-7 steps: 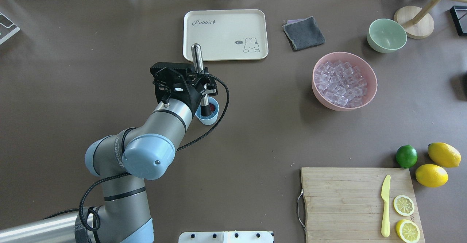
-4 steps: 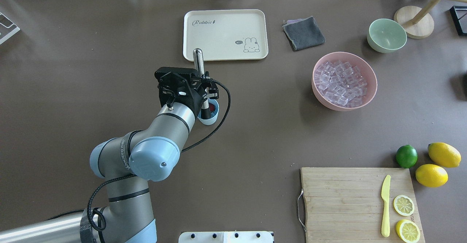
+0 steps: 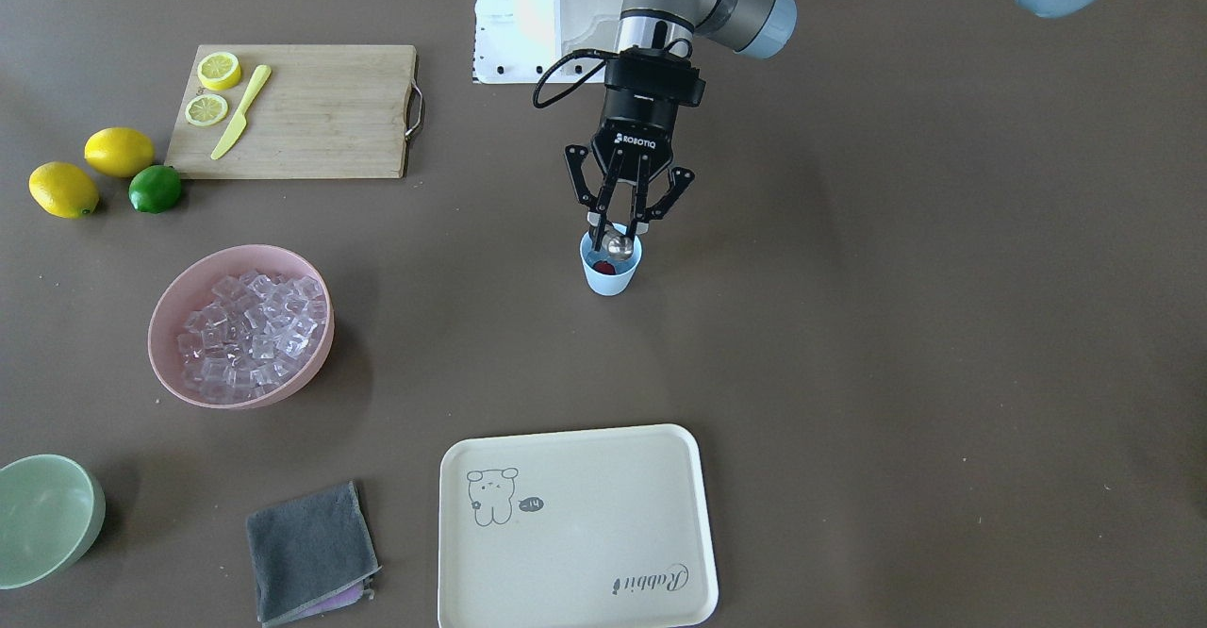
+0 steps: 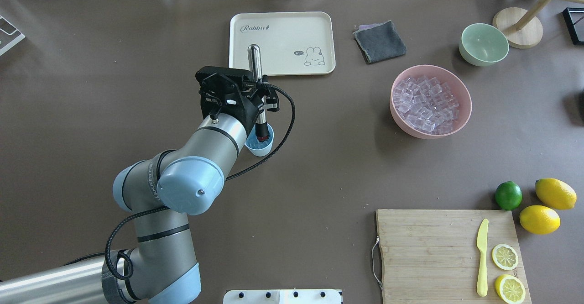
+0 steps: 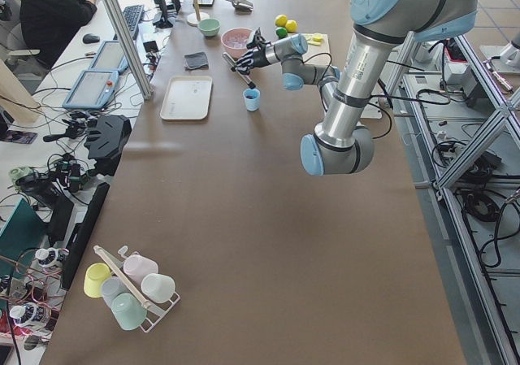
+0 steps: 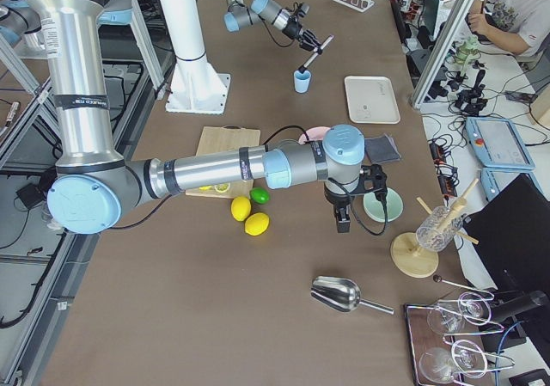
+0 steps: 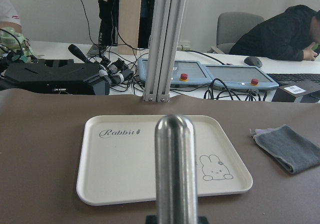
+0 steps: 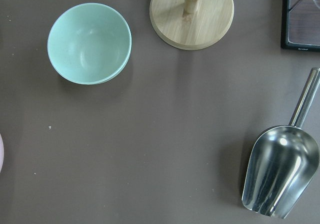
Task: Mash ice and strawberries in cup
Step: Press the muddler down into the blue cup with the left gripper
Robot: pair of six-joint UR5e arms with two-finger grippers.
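Observation:
My left gripper is shut on a steel muddler, which slants down with its dark tip inside the light-blue cup. In the front-facing view the gripper hangs over the cup, and a bit of the red strawberry shows beside the muddler's round top. The left wrist view shows the muddler handle. The ice fills the pink bowl to the right; I cannot make out ice in the cup. My right gripper hovers near the pale green bowl; it is open.
A cream tray lies just beyond the cup. A grey cloth, a pale green bowl and a wooden stand are at the far right. A cutting board with a knife, lemon slices, a lime and lemons is near right. A metal scoop lies to the right of the green bowl.
My left gripper moved only a little, with the muddler still in the cup. The cup has stayed in place.

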